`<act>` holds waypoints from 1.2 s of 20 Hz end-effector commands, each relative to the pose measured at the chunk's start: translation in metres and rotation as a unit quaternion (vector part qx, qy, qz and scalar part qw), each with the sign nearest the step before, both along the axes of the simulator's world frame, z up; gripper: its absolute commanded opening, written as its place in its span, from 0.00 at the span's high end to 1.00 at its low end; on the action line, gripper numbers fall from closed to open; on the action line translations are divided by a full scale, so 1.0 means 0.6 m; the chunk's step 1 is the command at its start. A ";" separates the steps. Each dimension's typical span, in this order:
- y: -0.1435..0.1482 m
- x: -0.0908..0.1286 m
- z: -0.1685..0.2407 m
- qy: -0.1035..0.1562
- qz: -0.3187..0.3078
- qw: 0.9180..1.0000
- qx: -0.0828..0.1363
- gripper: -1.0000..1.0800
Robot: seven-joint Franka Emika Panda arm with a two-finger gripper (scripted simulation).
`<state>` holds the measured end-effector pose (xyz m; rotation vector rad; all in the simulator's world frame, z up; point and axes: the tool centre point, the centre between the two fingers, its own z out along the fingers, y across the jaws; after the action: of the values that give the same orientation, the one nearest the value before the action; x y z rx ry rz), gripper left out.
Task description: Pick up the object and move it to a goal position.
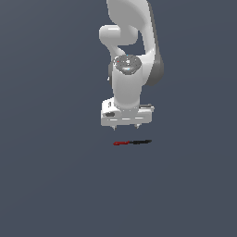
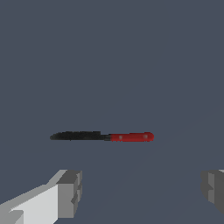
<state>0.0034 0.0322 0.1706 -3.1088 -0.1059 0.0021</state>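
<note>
The object (image 1: 132,142) is a knife that lies flat on the dark grey floor. Its red half points to the exterior view's left and its black half to the right. My gripper (image 1: 126,128) hangs pointing down, a little above the object and apart from it. It is open and empty. In the wrist view the object (image 2: 103,137) lies beyond the two spread fingers (image 2: 70,192), outside the gap between them. My gripper (image 2: 142,188) holds nothing there.
The white arm (image 1: 132,55) rises behind the gripper. The dark grey floor (image 1: 55,185) spreads all around, and no other object shows in either view.
</note>
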 end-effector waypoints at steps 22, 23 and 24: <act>0.031 0.009 -0.011 -0.002 0.041 0.999 0.012 0.04; 0.031 0.009 -0.013 -0.002 0.049 0.999 0.012 0.04; 0.031 0.009 -0.016 -0.002 0.058 0.998 0.011 0.04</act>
<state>0.0091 0.0509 0.1632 -3.0773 -0.2469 -0.0031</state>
